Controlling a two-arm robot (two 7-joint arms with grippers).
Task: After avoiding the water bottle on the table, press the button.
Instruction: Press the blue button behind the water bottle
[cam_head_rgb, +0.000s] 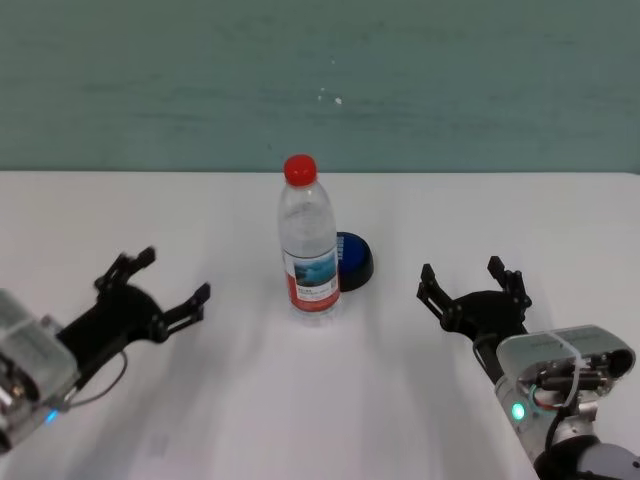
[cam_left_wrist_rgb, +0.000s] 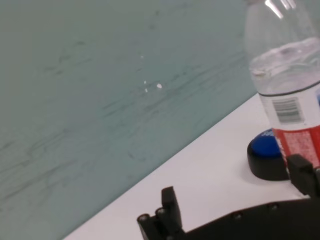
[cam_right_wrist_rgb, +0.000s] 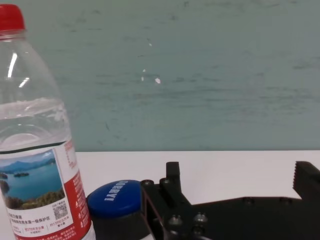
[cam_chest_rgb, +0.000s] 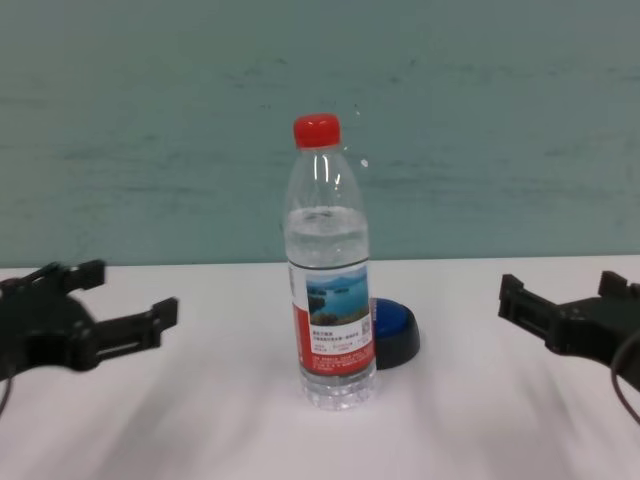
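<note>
Head view: item one, water bottle (cam_head_rgb: 308, 240), upright at mid table (cam_head_rgb: 320, 400), its long axis vertical. Item two, button (cam_head_rgb: 353, 260), just behind the bottle and to its right, half hidden by it from my side. Item three, right gripper (cam_head_rgb: 472, 287), fingers apart, holding nothing, low over the table to the right, with an open line to the button. Item four, left gripper (cam_head_rgb: 160, 285), fingers also apart, empty; the bottle stands between it and the button. I judge the right arm better placed.
</note>
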